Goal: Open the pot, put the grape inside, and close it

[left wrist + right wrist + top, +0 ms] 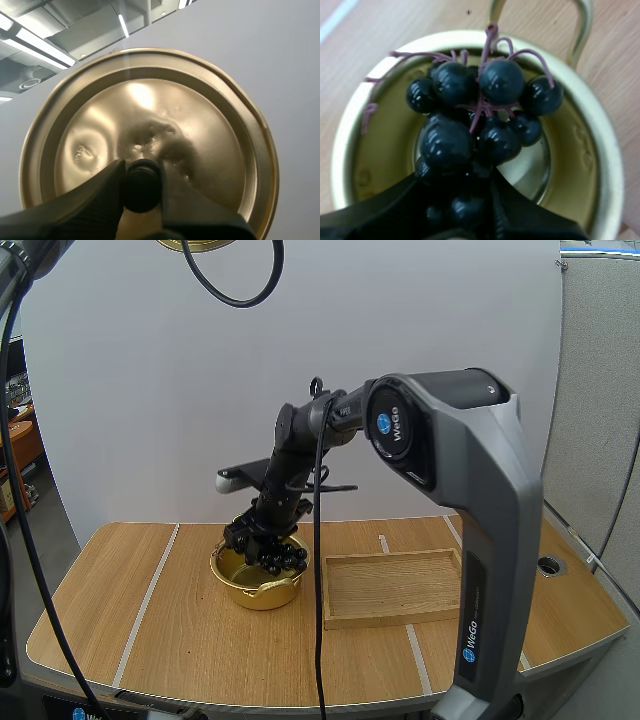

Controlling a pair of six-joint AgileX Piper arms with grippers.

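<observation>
Grapes hang clamped in right tool low over open pot on worktop; left tool clenches lid aloft.

the lid is cut off by the high view's top edge. the grapes hide much of the inside of the pot; the nearest grapes are blurred.

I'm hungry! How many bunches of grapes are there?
1. The bunch of dark purple grapes hangs at the mouth of the open round gold metal pot, pinched by the black fingers of the right gripper. Another could hide beneath it.
</observation>
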